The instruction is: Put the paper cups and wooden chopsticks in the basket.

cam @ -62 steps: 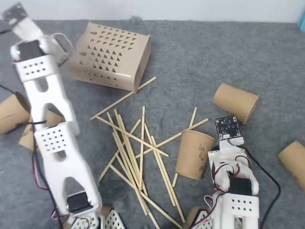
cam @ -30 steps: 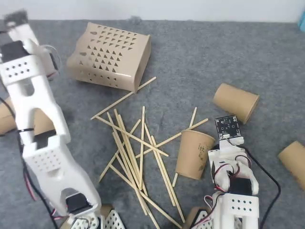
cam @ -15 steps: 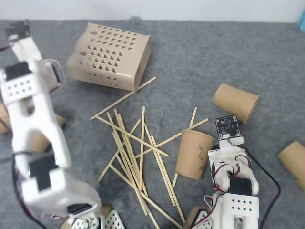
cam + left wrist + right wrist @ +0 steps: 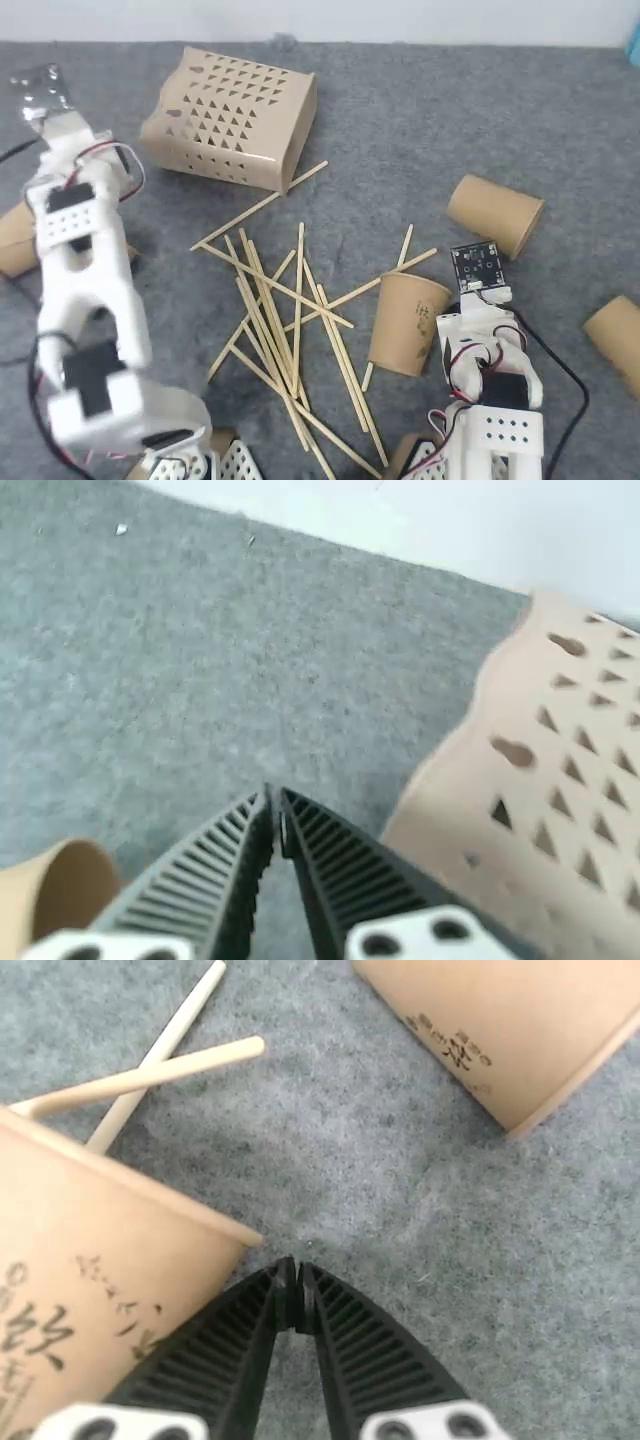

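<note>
The tan perforated basket lies on its side at the back left, its wall close beside my left gripper. That gripper is shut and empty over bare felt, with a paper cup just beside it. Several wooden chopsticks lie scattered in the middle. My right gripper is shut on nothing, its tips at the rim of a paper cup lying on its side. A second cup lies ahead of it, and two chopsticks cross nearby.
One more cup lies at the right edge and another at the left edge behind the left arm. Part of the robot's mount sits by the right arm's base. Grey felt covers the table, bare at the back right.
The left arm has moved only slightly and is still beside the basket. The right arm, cups and chopsticks have not moved.
</note>
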Tool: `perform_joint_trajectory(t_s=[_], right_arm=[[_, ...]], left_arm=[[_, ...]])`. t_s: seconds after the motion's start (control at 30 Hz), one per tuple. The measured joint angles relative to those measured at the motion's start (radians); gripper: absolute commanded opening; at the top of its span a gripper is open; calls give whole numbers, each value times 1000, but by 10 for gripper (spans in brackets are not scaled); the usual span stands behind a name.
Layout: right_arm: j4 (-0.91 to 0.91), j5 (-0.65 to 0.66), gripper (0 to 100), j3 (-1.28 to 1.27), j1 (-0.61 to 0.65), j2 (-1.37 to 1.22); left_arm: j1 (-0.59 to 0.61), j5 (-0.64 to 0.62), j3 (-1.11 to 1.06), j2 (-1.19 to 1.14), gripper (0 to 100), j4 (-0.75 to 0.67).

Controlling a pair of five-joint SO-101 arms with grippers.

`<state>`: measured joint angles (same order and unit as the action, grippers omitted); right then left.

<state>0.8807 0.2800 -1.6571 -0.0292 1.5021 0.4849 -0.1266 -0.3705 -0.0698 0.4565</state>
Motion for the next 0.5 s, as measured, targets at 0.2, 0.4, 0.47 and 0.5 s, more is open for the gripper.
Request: perform_joint_trajectory(t_s=[0.2,0.4,0.47,0.5], right_arm=[[0,0,9,0,0,0],[0,0,9,0,0,0],[0,0,9,0,0,0],[0,0,9,0,0,0]], left_arm=[[18,-141,348,-381,15,-2],[18,-212,620,-620,14,-68],[17,-216,634,-678,13,-127],[12,-218,634,-700,13,-155]])
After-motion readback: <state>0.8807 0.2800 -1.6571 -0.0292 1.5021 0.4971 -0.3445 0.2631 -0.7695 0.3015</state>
